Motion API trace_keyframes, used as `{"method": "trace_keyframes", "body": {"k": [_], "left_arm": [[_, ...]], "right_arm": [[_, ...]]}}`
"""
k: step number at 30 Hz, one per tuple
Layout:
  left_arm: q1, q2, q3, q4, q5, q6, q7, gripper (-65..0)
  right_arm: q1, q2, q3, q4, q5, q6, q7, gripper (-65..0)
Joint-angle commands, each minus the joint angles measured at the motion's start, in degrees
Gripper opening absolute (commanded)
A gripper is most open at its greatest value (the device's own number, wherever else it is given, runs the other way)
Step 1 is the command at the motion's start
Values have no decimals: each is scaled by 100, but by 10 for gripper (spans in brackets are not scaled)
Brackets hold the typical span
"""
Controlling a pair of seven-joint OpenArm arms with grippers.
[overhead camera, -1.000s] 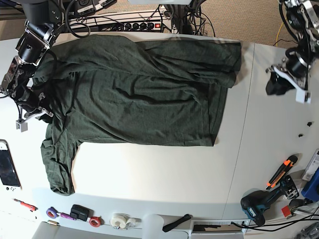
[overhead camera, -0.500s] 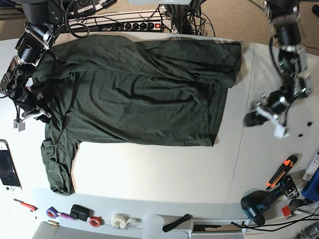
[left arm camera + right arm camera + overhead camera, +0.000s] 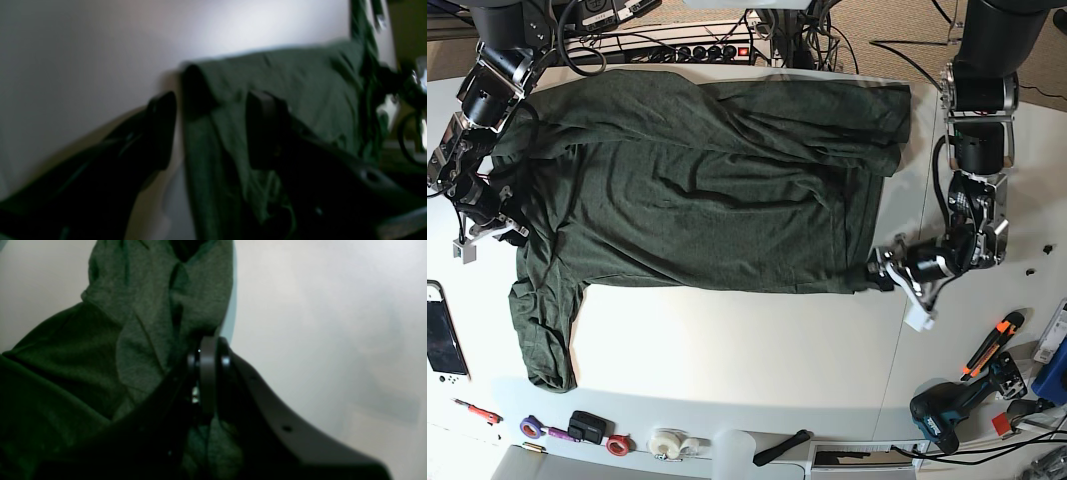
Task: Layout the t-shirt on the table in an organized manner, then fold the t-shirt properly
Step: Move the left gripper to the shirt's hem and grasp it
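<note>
The dark green t-shirt (image 3: 697, 190) lies spread and wrinkled across the white table (image 3: 727, 340), one sleeve trailing toward the front left. My left gripper (image 3: 885, 275) is low at the shirt's front right corner. In the left wrist view it (image 3: 213, 130) stands open, with the t-shirt (image 3: 283, 76) edge lying between its fingers (image 3: 263, 130). My right gripper (image 3: 492, 228) sits at the shirt's left edge. In the right wrist view it (image 3: 208, 353) is shut, pinching bunched t-shirt (image 3: 150, 306) fabric.
A smartphone lies at the left edge. Tape rolls (image 3: 667, 443) line the front edge. A drill (image 3: 942, 415) and an orange cutter (image 3: 992, 345) sit front right. A power strip (image 3: 697, 50) and cables run along the back.
My left arm has swung down from the far right to the shirt's front right corner, its jaws widening. The right gripper has barely moved.
</note>
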Motion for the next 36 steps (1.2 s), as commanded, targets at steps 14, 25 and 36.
{"method": "trace_keyframes", "body": {"k": [14, 25, 36], "left_arm": [[24, 343, 28, 13, 597, -13, -85, -309], [26, 389, 26, 13, 1049, 372, -686, -650], [26, 11, 22, 13, -916, -943, -15, -650]], "right_arm": [[63, -4, 7, 44, -138, -46, 20, -650], [61, -2, 7, 44, -201, -44, 225, -650], [61, 2, 13, 46, -116, 372, 479, -650]]}}
